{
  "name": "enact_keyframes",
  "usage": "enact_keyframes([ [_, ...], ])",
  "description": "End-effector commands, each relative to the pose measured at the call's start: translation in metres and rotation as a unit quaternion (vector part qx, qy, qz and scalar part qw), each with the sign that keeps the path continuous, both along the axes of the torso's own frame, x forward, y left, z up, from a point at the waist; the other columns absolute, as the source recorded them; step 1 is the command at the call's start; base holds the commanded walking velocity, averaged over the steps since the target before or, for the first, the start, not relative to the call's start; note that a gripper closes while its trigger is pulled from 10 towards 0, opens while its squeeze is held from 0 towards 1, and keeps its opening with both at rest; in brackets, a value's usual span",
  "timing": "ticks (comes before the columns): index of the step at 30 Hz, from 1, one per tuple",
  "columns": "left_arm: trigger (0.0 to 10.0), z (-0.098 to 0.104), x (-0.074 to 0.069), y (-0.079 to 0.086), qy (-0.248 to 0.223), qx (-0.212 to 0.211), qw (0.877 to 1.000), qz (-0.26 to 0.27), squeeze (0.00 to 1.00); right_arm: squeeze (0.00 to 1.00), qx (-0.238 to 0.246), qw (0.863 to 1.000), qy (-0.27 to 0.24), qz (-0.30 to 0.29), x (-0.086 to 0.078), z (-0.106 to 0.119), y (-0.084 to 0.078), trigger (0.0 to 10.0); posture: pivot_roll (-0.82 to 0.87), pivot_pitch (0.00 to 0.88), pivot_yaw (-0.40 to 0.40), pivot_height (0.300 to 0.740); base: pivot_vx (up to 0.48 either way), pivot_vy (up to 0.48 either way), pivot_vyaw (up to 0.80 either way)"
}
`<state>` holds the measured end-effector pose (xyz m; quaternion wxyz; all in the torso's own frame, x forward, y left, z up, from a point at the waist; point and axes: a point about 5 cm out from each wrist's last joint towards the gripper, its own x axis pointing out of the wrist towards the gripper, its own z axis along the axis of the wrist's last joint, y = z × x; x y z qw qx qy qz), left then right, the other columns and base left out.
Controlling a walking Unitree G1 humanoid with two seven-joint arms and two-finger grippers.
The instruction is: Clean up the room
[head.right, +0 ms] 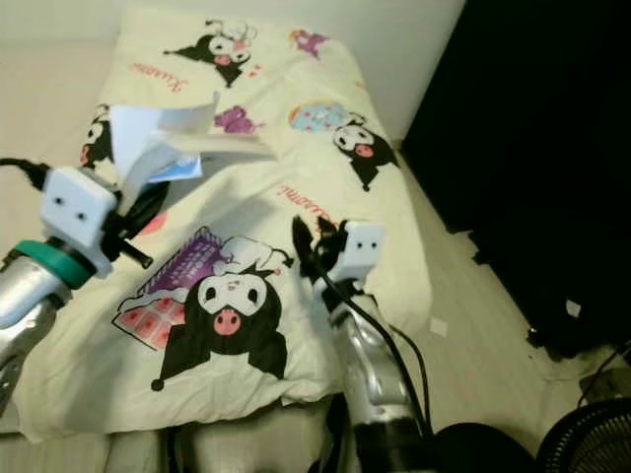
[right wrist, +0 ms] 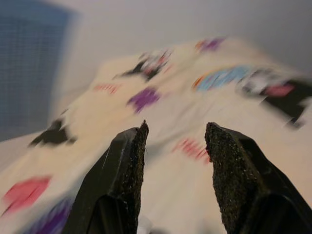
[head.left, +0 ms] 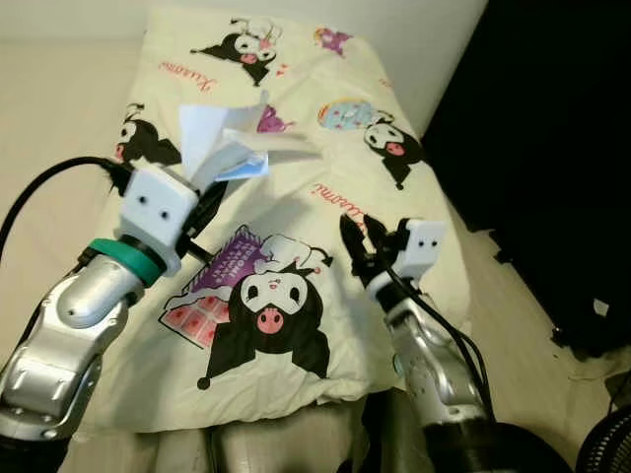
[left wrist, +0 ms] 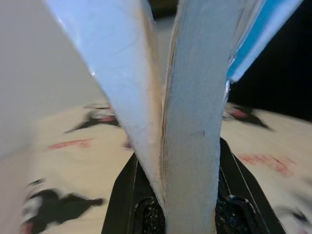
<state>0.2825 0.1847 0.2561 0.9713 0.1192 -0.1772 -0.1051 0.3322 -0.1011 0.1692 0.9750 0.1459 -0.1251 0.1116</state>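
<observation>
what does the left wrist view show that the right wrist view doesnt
The left wrist view looks along the left gripper, whose black fingers are shut on a white and blue paper package splaying upward. The right wrist view looks along the right gripper, open and holding nothing, its fingers apart. Both look out over the cream cartoon-print blanket.

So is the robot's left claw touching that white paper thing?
Touching. In the left wrist view, the folded paper sits clamped between the left gripper's black fingers, held above the blanket.
</observation>
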Motion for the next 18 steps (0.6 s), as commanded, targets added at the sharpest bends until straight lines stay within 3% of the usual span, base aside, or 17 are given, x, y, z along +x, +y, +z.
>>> enact_keyframes([
  [1, 10.0, 0.002, -0.002, 0.012, -0.003, -0.038, 0.998, 0.049, 0.0, 0.0, 0.0, 1.0, -0.013, -0.023, 0.003, 0.005, 0.001, 10.0, 0.24, 0.006, -0.023, 0.566, 0.0, 0.0, 0.0],
  [5, 10.0, -0.015, -0.003, 0.01, 0.0, -0.045, 0.994, 0.104, 0.0, 0.0, -0.001, 0.999, -0.025, -0.035, 0.005, 0.01, 0.001, 10.0, 0.25, 0.004, -0.028, 0.586, 0.0, 0.0, 0.0],
  [18, 10.0, -0.035, 0.003, 0.009, 0.026, -0.038, 0.989, 0.139, 0.0, 0.0, -0.013, 0.998, -0.025, -0.053, 0.006, 0.001, 0.003, 10.0, 0.23, 0.0, -0.035, 0.636, 0.0, 0.0, 0.0],
])
